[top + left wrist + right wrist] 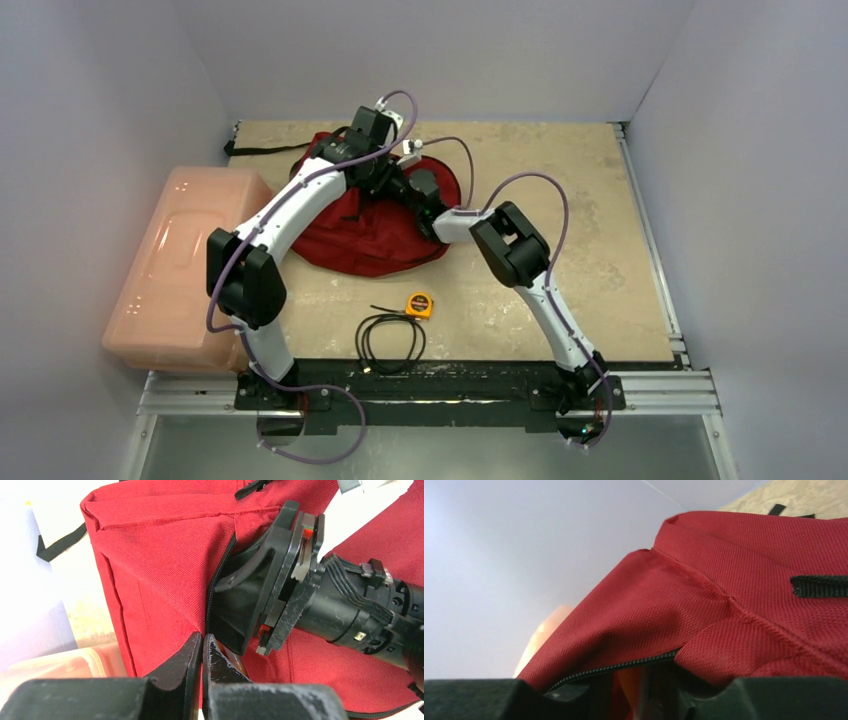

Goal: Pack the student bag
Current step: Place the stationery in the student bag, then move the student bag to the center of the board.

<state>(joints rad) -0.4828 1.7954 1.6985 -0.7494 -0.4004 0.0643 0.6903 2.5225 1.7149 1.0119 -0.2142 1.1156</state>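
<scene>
The student bag (pixel 380 240), dark red fabric, lies at the back centre of the table. My left gripper (pixel 204 637) reaches over it from the left and is shut on the bag's fabric edge right beside the black zipper (pixel 220 575), holding that side up. My right gripper (pixel 639 690) comes in from the right and is pushed into the opening under the zipper (pixel 624 667). Its jaws stand apart in the dark inside. Something orange shows in the gap, and I cannot tell whether it touches the fingers.
A pale pink plastic box (pixel 185 265) stands along the left side. An orange tape measure (pixel 419 305) and a coiled black cable (pixel 390 340) lie near the front edge. A black strap (pixel 262 150) trails behind the bag to the left.
</scene>
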